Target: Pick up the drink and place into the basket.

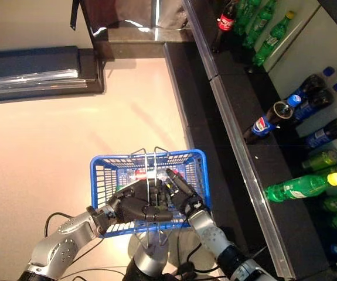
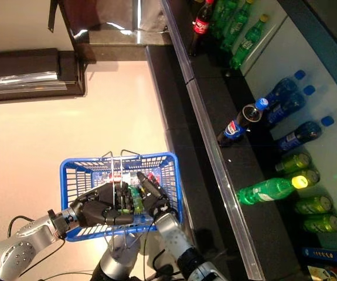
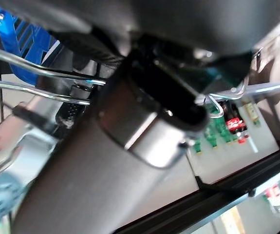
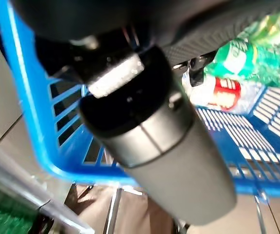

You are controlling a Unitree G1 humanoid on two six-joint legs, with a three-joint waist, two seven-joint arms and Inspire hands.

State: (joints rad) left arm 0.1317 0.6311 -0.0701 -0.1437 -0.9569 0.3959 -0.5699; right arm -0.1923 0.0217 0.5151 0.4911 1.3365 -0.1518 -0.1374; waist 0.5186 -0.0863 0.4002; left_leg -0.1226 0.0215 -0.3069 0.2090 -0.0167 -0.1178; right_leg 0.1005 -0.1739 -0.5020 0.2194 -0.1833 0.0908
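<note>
The blue basket [image 1: 101,175] hung above the pale floor [image 1: 51,134], beside the dark base of the shelf [image 1: 238,146]. Both hands were over its near half. The left hand [image 1: 134,208] was curled round the wire handles [image 1: 150,161], which stood upright at the basket's middle. The right hand [image 1: 183,193] reached in beside it with its fingers straight and relaxed, holding nothing. Drinks [image 4: 237,63] lay inside the basket under the hands: a green bottle and one with a red label, seen in the right wrist view. On the shelf, a cola bottle [image 1: 268,123] stood upright near the edge and a green bottle [image 1: 300,186] stood upright too; more bottles stood behind them.
</note>
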